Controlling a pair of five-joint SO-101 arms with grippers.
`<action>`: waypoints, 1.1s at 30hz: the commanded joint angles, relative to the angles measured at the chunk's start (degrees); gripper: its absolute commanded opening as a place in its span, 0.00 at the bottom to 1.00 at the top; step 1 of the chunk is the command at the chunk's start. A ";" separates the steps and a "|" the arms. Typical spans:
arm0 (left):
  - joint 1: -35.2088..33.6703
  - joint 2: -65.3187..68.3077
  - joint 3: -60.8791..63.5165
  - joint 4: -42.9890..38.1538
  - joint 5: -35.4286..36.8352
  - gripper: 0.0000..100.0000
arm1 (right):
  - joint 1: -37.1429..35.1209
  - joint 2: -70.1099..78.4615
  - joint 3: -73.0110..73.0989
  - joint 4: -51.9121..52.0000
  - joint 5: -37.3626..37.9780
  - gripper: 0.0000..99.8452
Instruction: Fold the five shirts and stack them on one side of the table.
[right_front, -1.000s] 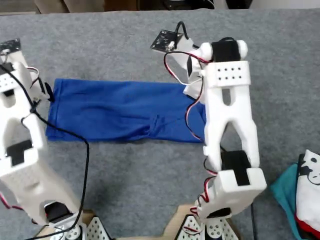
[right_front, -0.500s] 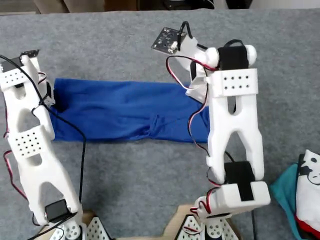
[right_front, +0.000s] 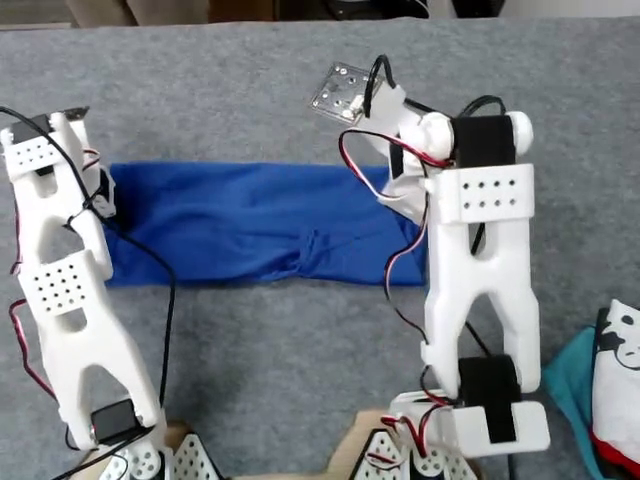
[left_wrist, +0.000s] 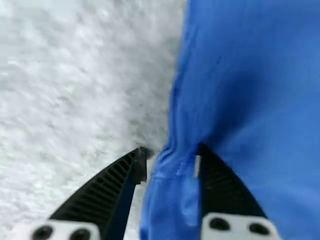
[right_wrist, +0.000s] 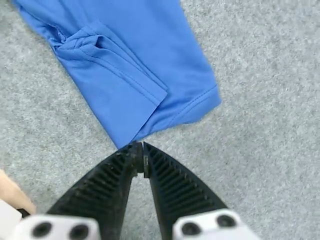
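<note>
Mid-frame in the high view: blue shirt (right_front: 250, 225), folded into a long band on the grey table cover (right_front: 200, 80). At its left end, left gripper (left_wrist: 170, 160) narrowed around a bunched hem, still closing on it, though blurred there. Right gripper (right_wrist: 140, 152) closed tip to tip on nothing, just beside the band's right corner. At the lower right edge, pile of other shirts (right_front: 610, 390), teal, white, red.

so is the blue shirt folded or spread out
Folded, partly: the shirt lies as a long narrow band, a sleeve doubled over on top near one end.
</note>
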 joint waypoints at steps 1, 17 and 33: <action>1.76 -0.84 4.92 0.79 -0.18 0.04 | 0.92 -3.74 0.66 0.70 -0.09 0.01; -2.81 -7.43 -0.18 0.79 4.04 0.02 | 3.91 -15.25 9.54 0.53 0.00 0.01; -10.81 -20.79 -1.14 0.79 -1.58 0.02 | 32.48 -33.19 22.29 0.44 9.85 0.01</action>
